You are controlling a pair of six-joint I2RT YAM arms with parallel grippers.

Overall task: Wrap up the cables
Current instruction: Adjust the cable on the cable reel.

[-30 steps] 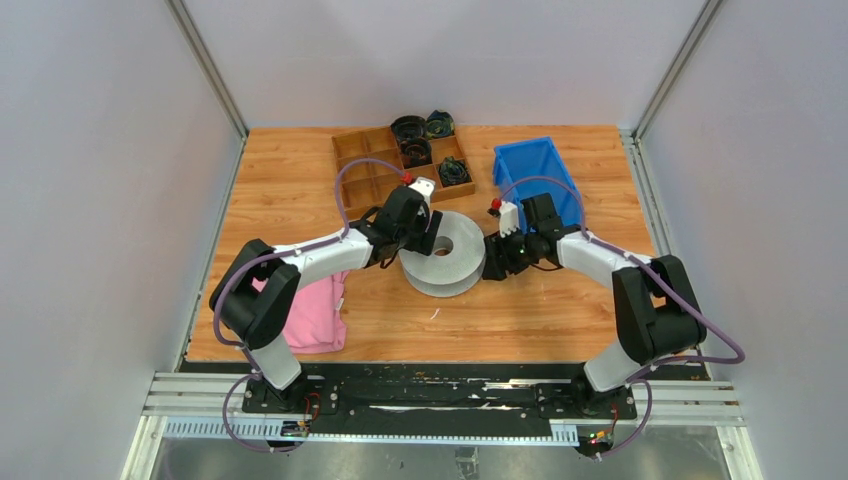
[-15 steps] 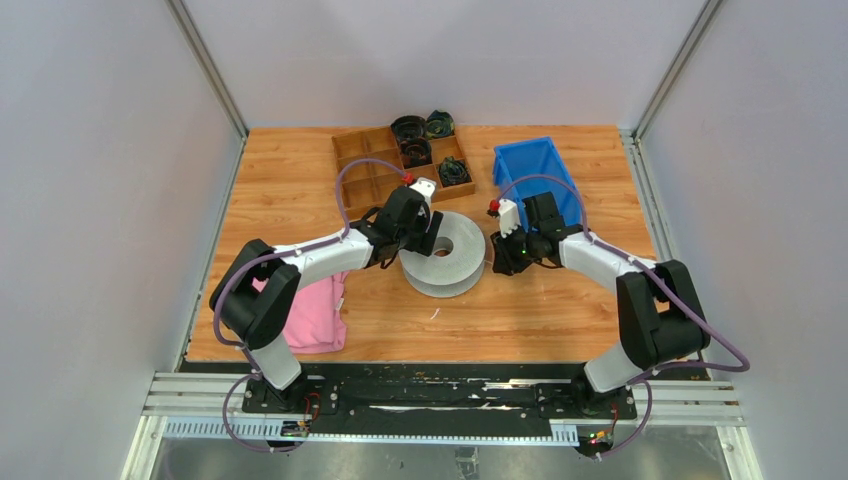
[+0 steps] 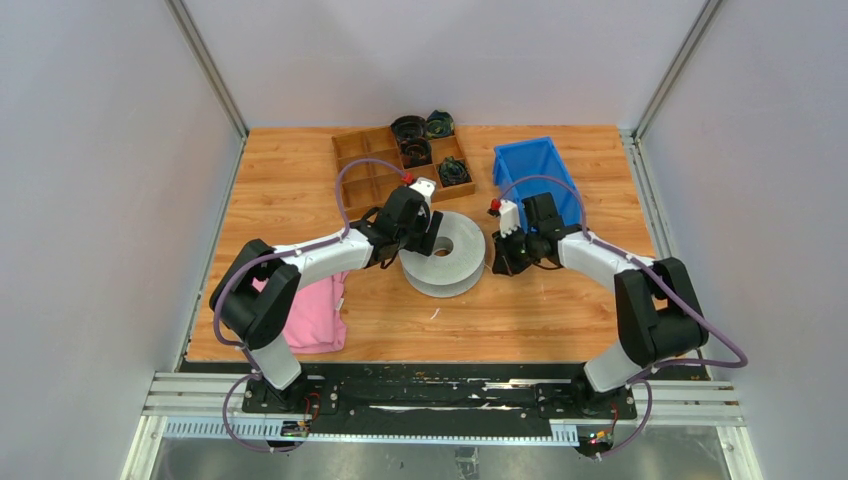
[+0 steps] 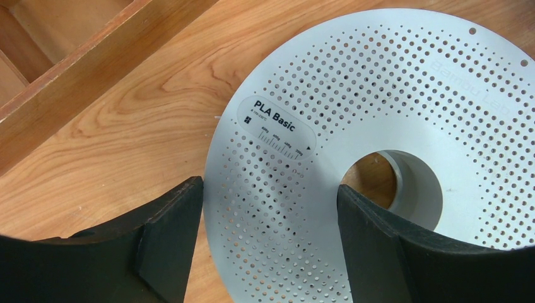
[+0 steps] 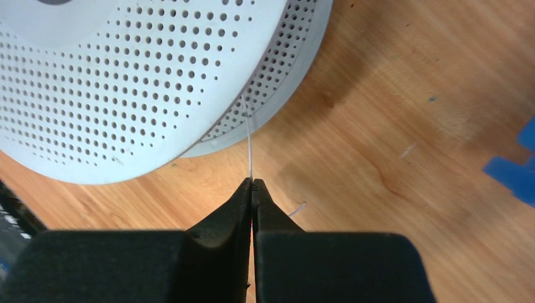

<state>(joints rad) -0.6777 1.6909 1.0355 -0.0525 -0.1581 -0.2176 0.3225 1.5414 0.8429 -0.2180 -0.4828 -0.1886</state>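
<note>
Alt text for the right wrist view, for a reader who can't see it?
The right gripper, fingers shut, pinches the thin white cable running from the edge of a perforated white spool lying on the wooden table.

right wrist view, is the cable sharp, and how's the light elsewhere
Right wrist: the cable is a thin, clear pale line into the right gripper's shut tips; the spool throws a soft shadow. Left wrist: label sharp, no glare. Top external: even light, cable only faintly visible.
</note>
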